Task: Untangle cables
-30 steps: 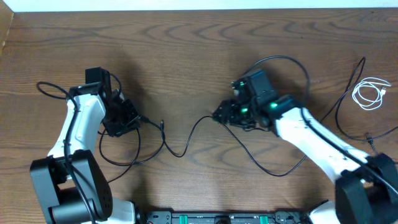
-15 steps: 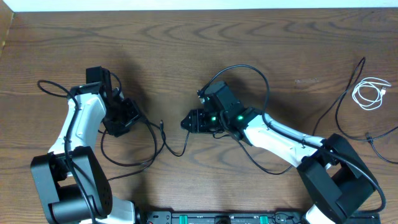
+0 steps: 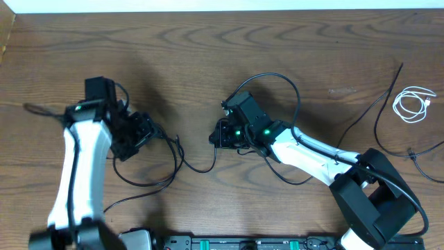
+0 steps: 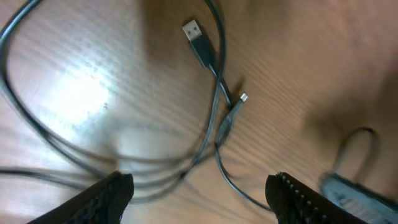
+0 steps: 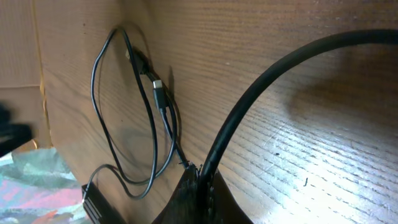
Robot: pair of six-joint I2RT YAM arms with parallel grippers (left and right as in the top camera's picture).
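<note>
Slack in the thin black cable [image 3: 199,170] is judged to be what the coming move turns on. The right gripper [image 3: 219,134] is taken as the reference point. In the right wrist view its fingers are seen pressed together, with the thin black cable running into the pinch, so that cable appears to be held. From the right gripper the cable is laid in a shallow sag toward the robot's base and then leftward. Its long axis runs roughly across the wooden table [image 3: 208,48] toward the left gripper [image 3: 142,130].

The left gripper, well to the left of the right gripper, is held with its fingers [image 4: 112,194] spread wide and nothing between them. Beneath them a USB-A plug [image 4: 198,36] and a small plug [image 4: 240,98] are seen lying flat, with further black strands [image 4: 216,78] running close alongside and crossing there. This crossing lies nearer to the left gripper than to the right gripper, so the left arm is judged better placed to take it.

A thicker black cord [image 5: 280,65] is arched close over the right gripper and could get in the way of a lift. Far to the right of the right gripper, a coiled white cable [image 3: 413,104] and more of the thin black cable [image 3: 377,125] are seen lying apart from the crossing.
</note>
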